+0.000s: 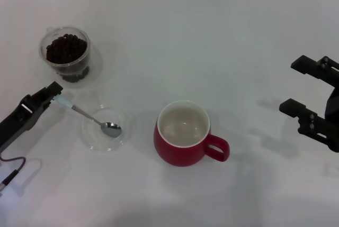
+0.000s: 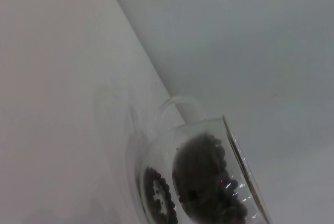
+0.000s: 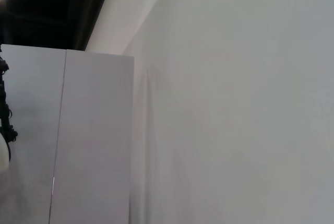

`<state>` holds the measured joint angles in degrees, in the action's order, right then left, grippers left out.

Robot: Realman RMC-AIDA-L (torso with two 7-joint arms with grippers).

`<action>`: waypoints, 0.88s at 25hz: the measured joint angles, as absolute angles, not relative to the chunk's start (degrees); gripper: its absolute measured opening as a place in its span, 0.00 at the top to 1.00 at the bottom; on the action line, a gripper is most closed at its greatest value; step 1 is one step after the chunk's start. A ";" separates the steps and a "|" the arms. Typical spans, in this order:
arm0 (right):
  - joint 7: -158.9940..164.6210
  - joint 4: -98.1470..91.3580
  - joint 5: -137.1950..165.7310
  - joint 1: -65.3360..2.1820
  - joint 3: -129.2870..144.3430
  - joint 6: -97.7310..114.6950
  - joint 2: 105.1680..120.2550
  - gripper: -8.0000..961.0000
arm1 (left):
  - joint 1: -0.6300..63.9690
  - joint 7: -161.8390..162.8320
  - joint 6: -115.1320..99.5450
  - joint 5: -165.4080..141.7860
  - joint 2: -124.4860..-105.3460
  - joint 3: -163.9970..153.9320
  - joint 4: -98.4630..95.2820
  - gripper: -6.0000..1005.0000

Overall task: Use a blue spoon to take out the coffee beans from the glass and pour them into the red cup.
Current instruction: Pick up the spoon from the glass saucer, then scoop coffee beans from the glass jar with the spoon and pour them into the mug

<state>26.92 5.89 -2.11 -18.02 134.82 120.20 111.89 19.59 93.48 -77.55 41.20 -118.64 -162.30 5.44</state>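
Note:
The blue spoon (image 1: 90, 119) lies with its metal bowl in a flat clear dish (image 1: 104, 130) and its pale-blue handle pointing toward my left gripper (image 1: 56, 96). My left gripper is closing on the handle's end, low over the table. The glass (image 1: 67, 52) full of coffee beans (image 1: 65, 48) stands at the far left, just beyond that gripper; it also shows in the left wrist view (image 2: 209, 182). The red cup (image 1: 183, 133) stands in the middle, cream inside, with no beans showing in it, handle pointing right. My right gripper (image 1: 295, 85) is open at the right edge.
The white table (image 1: 185, 36) stretches wide between the glass, the cup and my right arm. A thin cable (image 1: 13, 166) trails beside my left arm at the lower left.

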 joint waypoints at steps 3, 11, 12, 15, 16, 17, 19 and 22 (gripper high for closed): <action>26.84 5.89 -2.11 -18.01 134.82 119.98 112.11 0.26 | 19.60 93.68 -77.59 41.22 -118.56 -162.31 5.45 0.87; 26.81 5.89 -2.11 -18.30 134.82 119.55 112.43 0.26 | 19.49 94.30 -84.92 41.97 -117.72 -162.22 9.97 0.87; 26.80 5.89 -2.11 -18.36 134.83 119.59 112.47 0.26 | 19.45 94.29 -87.59 42.93 -117.66 -162.21 11.48 0.87; 26.62 5.76 -2.11 -18.48 134.93 119.80 112.65 0.26 | 19.34 93.89 -96.72 48.36 -117.28 -162.52 16.68 0.87; 26.40 5.69 -2.11 -18.54 135.00 119.81 112.77 0.26 | 19.49 93.85 -98.28 49.22 -116.96 -162.61 17.61 0.87; 26.14 5.63 -2.11 -18.58 135.02 119.83 112.85 0.26 | 19.94 93.81 -100.93 50.57 -116.37 -162.68 18.98 0.87; 25.66 5.51 -2.11 -18.62 135.00 119.96 112.99 0.26 | 20.98 93.94 -102.88 51.48 -115.21 -162.72 20.32 0.87; 25.27 5.31 -2.11 -18.63 134.94 120.56 113.12 0.26 | 23.10 94.39 -102.24 52.03 -113.30 -162.76 21.39 0.87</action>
